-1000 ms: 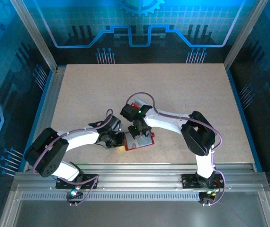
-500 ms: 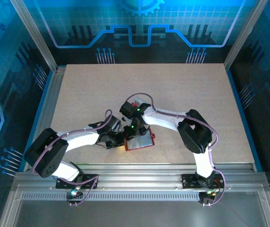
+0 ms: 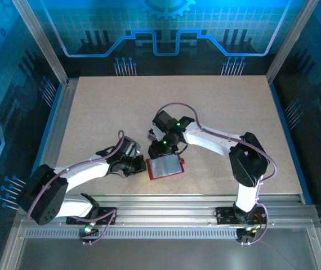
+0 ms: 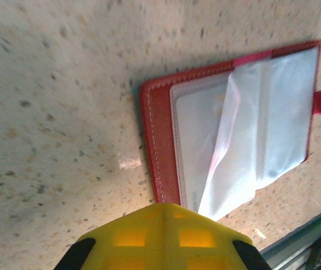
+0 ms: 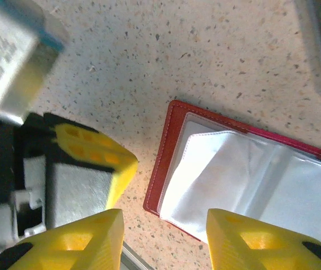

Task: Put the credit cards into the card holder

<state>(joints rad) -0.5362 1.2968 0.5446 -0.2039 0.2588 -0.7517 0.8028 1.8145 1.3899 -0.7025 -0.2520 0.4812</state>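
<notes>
The card holder (image 3: 165, 167) is lying spread open at the table's (image 3: 104, 112) 6 o'clock, close to the near edge, red cover down and its plastic sleeves (image 4: 267, 124) facing up. One sleeve is puffing up loose and creased, and a pale card (image 4: 197, 140) seems to be sitting flat beneath it. This is looking like a light, floppy thing: thin cover, slick soft plastic, likely to skid if nudged. The stitched red border is looking like the firmest hold, or else pinning a corner while the sleeve mouth is lifted. At the holder's 9 o'clock the left gripper (image 4: 160, 228) is waiting with fingers pressed together, its tip right at the red edge; whether it is touching, I cannot tell. At 12 o'clock the right gripper (image 5: 163, 230) is hanging over the sleeves with fingers spread and carrying nothing.
</notes>
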